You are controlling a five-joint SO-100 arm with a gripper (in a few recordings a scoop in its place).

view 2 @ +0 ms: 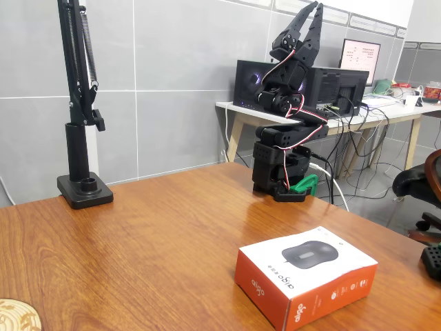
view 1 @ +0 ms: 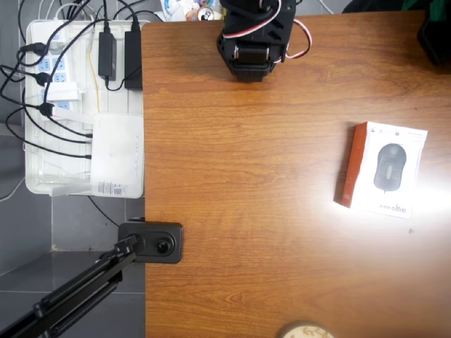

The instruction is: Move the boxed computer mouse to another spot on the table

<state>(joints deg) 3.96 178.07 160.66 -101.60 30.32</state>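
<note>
The boxed computer mouse [view 1: 387, 169] is a flat white box with a dark mouse pictured on top and an orange side. It lies on the wooden table [view 1: 246, 183] near the right edge in the overhead view. In the fixed view the box [view 2: 306, 272] sits at the front right of the table [view 2: 138, 241]. The black arm [view 1: 254, 35] stands folded at the far edge. Its gripper [view 2: 313, 10] points straight up, high above the base, fingers apart and holding nothing. It is far from the box.
A white tray [view 1: 77, 105] of power strips and cables with a white router-like device [view 1: 116, 155] lies beside the table's left edge. A black stand base [view 1: 151, 241] [view 2: 83, 186] sits on the table. A round cork coaster [view 1: 306, 329] [view 2: 17, 316] lies at the near edge.
</note>
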